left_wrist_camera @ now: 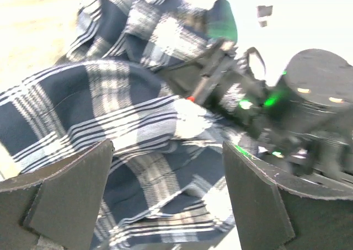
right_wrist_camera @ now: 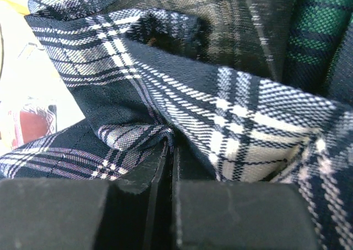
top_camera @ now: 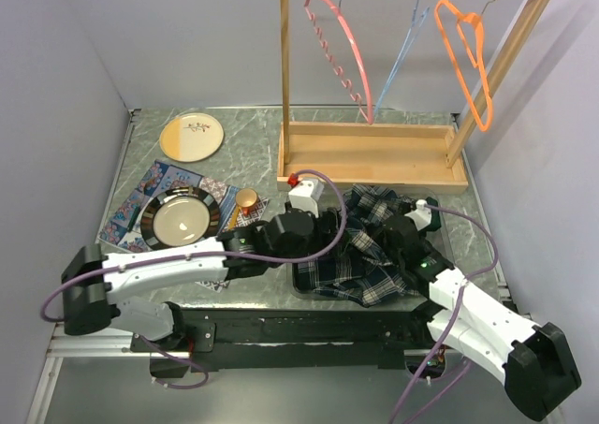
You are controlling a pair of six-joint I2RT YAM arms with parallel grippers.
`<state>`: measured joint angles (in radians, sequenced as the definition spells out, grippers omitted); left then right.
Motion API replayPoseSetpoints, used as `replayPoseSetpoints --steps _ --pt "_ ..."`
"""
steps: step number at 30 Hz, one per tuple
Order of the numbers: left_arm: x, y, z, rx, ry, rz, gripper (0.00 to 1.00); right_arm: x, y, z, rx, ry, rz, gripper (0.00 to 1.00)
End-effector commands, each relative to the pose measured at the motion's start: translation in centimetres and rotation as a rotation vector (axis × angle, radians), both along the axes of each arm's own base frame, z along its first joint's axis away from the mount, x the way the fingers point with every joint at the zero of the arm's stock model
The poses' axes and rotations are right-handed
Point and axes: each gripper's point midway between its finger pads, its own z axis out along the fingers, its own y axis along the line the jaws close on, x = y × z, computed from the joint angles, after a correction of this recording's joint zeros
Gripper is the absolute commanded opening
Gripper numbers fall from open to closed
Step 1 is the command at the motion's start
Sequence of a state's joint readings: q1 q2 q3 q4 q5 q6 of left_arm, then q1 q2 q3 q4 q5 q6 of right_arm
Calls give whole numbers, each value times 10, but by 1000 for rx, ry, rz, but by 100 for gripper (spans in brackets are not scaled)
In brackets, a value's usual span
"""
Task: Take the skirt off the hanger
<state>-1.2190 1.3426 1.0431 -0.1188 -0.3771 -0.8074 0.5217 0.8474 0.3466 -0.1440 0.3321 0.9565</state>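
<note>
Skirt [top_camera: 370, 246] is down, crumpled on the table [top_camera: 253, 136] between both arms, well clear of the orange hanger [top_camera: 451, 12]. Right gripper [right_wrist_camera: 169, 150] pinches a fold, left gripper [left_wrist_camera: 168, 175] gapes wide. Looks nearly finished!

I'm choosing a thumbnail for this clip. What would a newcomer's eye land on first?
The navy plaid skirt, heaped front and centre: the right gripper pinches a fold of it, and the left gripper hovers open above the cloth. Behind, the wooden rack holds a pink hanger, a blue hanger and an orange hanger, all bare.
</note>
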Motion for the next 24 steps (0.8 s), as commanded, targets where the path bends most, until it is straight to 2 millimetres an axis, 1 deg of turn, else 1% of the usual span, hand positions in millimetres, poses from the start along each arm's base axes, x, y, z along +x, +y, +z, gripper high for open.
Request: replayPoseSetpoints --steps 1,2,3,4,5,6,7,8,9,10,11,12,13,14,15,16,18,19,20,21,22,24 --pt "-13 -6 11 -14 -7 -22 85 -25 -18 -12 -126 129 12 17" --pt "-15 -9 14 -15 -11 -32 85 -25 -19 3 -126 108 15 29" --pt "-16 -7 10 11 -10 -28 85 -24 -18 12 -121 91 20 35" --pt "-16 -8 11 19 -11 -28 85 -23 -19 27 -116 55 25 41" --pt "-18 -9 17 17 -20 -35 85 -24 -19 43 -111 38 35 48" --pt "-18 -7 18 38 -30 -39 85 -24 -19 53 -111 23 39 50" --pt "-17 -5 22 38 -38 -38 86 -25 -20 65 -111 0 49 53" --pt "-18 -4 34 19 -54 -38 86 -28 -21 82 -107 -10 55 58" --pt "-17 -1 40 24 -71 -38 86 -30 -21 91 -102 -17 60 61" --pt "-16 2 45 24 -82 -33 87 -30 -21 113 -84 -60 67 65" --pt "-16 5 60 3 -100 -31 87 -35 -23 119 -87 -60 74 79" --pt "-15 8 67 7 -120 -34 88 -38 -21 127 -76 -72 91 87" --pt "-15 14 73 15 -132 -28 88 -40 -22 148 -59 -122 103 96" --pt "-14 17 85 10 -155 -28 89 -44 -22 155 -63 -127 119 100" --pt "-13 21 91 11 -165 -23 89 -47 -22 164 -57 -139 134 100" --pt "-13 29 101 5 -179 -13 93 -50 -25 188 -59 -194 148 100" --pt "-12 40 120 -12 -216 -1 99 -60 -27 208 -65 -230 184 100" --pt "-14 49 136 -45 -235 2 99 -64 -29 232 -72 -289 205 100" --pt "-15 55 144 -54 -255 2 97 -69 -32 239 -78 -297 209 100" --pt "-17 60 151 -70 -264 5 97 -72 -36 250 -79 -316 200 100" --pt "-19 72 165 -105 -280 13 97 -78 -39 272 -62 -362 206 100" --pt "-22 83 179 -146 -303 12 97 -86 -41 287 -66 -396 229 100"
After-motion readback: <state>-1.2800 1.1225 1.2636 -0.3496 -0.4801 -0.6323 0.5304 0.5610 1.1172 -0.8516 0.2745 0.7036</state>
